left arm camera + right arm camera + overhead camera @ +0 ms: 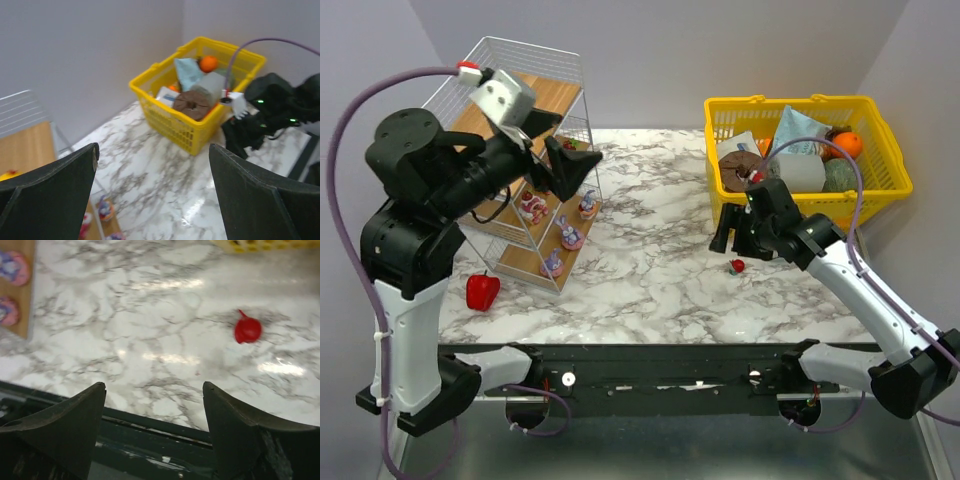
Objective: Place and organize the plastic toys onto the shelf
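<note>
The shelf (555, 95) stands at the far left, a white wire rack with wooden boards. Several plastic toys sit on its boards: a red-and-white one (532, 206) and purple bunnies on pink bases (570, 236). My left gripper (560, 150) hovers open just right of the shelf's upper tiers; in the left wrist view it (152, 150) holds nothing. One small red toy (736, 266) lies on the marble. My right gripper (728, 240) hangs open just up and left of it. In the right wrist view the red toy (247, 330) lies ahead and right of the empty gripper (154, 385).
A yellow basket (880, 150) of groceries stands at the back right, close behind the right arm. A red bell pepper (482, 290) lies on the table in front of the shelf. The black rail (660, 375) runs along the near edge.
</note>
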{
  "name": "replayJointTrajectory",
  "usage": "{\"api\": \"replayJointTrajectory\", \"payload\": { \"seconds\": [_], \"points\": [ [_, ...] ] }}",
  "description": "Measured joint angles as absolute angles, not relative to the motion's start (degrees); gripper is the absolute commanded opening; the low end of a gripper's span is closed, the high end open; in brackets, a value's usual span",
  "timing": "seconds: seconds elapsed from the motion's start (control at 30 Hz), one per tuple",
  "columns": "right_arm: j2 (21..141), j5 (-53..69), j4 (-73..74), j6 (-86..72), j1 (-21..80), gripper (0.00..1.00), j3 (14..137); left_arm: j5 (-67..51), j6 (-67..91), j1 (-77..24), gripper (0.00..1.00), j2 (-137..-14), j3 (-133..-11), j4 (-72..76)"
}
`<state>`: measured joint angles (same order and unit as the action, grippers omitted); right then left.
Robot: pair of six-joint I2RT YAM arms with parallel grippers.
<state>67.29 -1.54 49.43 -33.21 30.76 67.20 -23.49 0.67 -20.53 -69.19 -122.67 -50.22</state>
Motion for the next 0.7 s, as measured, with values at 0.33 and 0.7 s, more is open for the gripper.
{"api": "replayJointTrajectory", "payload": {
  "seconds": [0.33,0.7],
  "points": [
    [67.9,-8.0,48.3,-35.6,27.6,0.84,54.8,-14.2,-0.1,-49.2,0.99,-76.1,-120.4,-48.1],
    [77.1,-13.5,37.1,-34.4,26.5,0.75,49.1,-3.6,0.6,-62.4,0.99,-79.7,-110.4,-43.3]
  ]
}}
